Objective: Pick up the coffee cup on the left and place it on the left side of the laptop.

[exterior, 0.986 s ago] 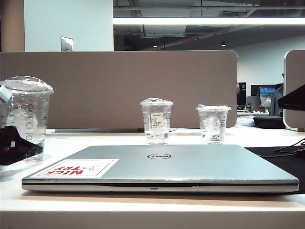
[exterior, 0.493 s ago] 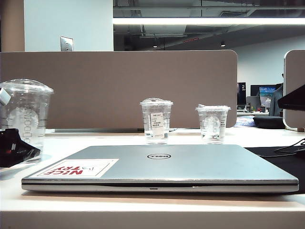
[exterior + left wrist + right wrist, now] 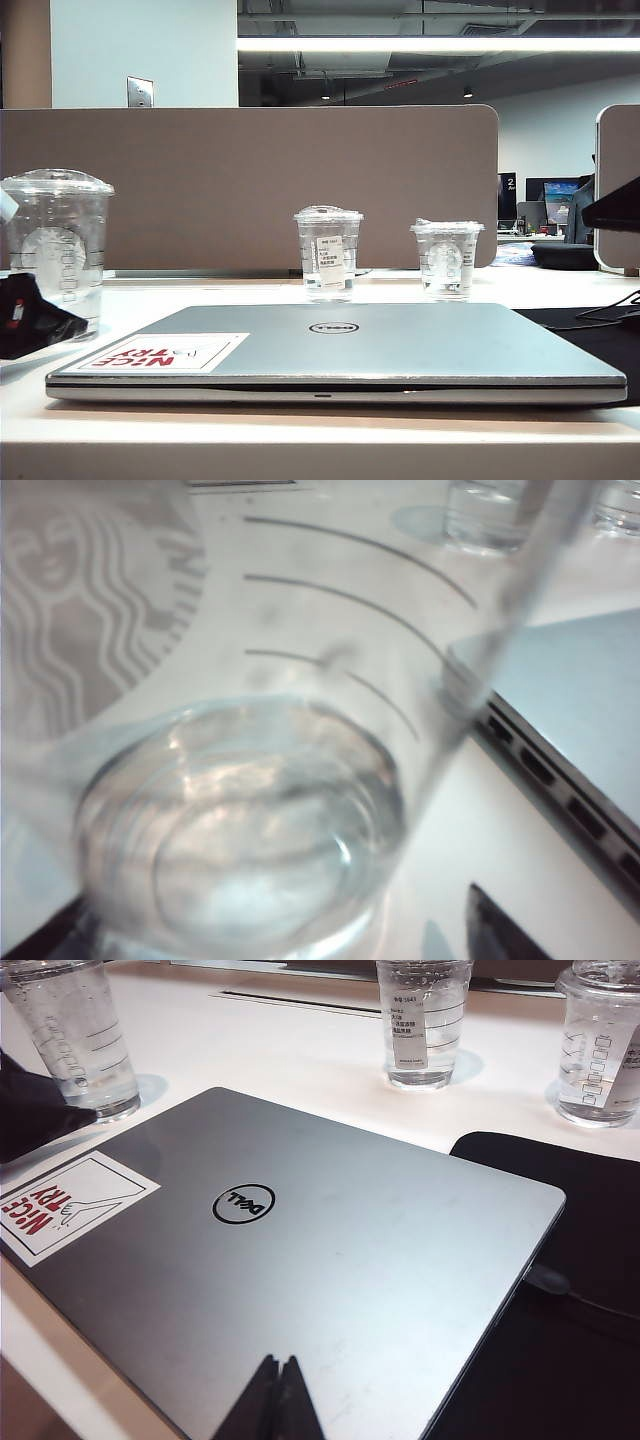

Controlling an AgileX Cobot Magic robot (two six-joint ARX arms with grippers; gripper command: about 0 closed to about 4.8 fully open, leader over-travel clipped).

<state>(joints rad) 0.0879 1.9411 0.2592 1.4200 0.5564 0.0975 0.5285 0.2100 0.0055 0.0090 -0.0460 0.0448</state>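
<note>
White desk holds 1 laptop, 3 cups; left gripper fingers spread, right gripper fingers together.

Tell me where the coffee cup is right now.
In the exterior view the coffee cup stands on the table at far left, just left of the laptop, with the left gripper beside it.

We see bright overhead strip light whitening the table; our left wrist view blurs the close coffee cup.
</note>
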